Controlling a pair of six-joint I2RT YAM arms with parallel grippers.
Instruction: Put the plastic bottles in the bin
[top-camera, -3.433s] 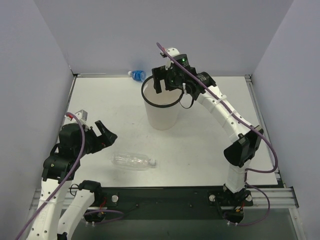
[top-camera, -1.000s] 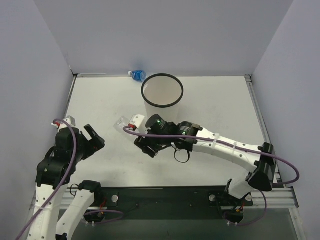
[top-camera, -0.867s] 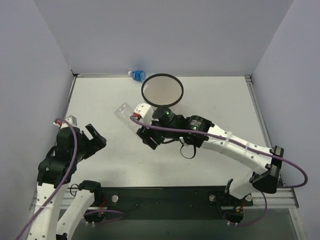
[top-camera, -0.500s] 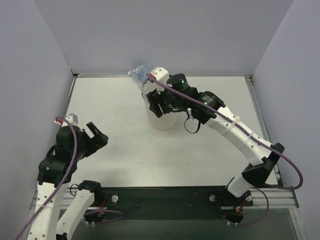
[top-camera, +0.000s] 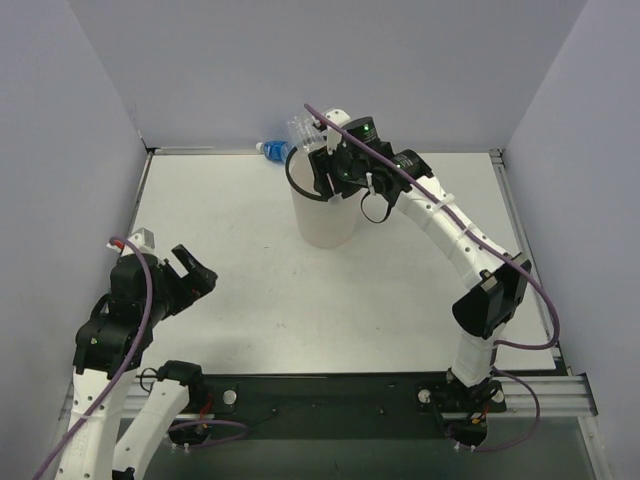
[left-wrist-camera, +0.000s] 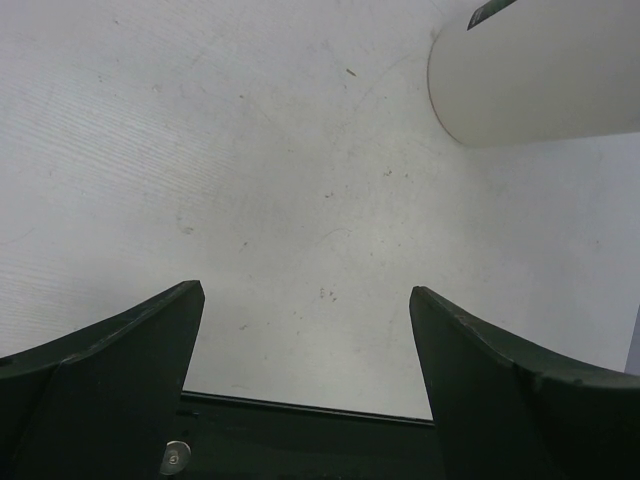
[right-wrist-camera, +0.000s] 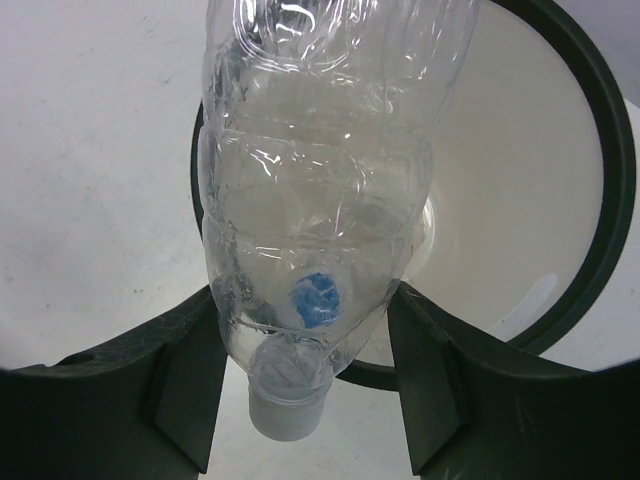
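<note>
My right gripper (right-wrist-camera: 305, 350) is clamped on the unlabelled bottle (right-wrist-camera: 320, 200) at its shoulder, just above the white cap (right-wrist-camera: 287, 412). The body hangs out over the black rim of the bin (right-wrist-camera: 600, 200). The bottle looks empty and thin-walled, so I judge it very light, easily crushed and slick. The shoulder is a sensible place to hold it, being stiffer than the ribbed middle, and only a modest squeeze is needed. Most of the bin's inside is hidden behind the bottle, and what shows is plain whitish wall. A blue patch shows through the plastic, and I cannot tell what it is. The blue-labelled bottle (top-camera: 272, 150) lies on the desk (top-camera: 400, 290) by the back wall, just beside the bin. My left gripper (left-wrist-camera: 302, 300) hangs over the desk with its fingers apart, holding nothing, well apart from the bin.
</note>
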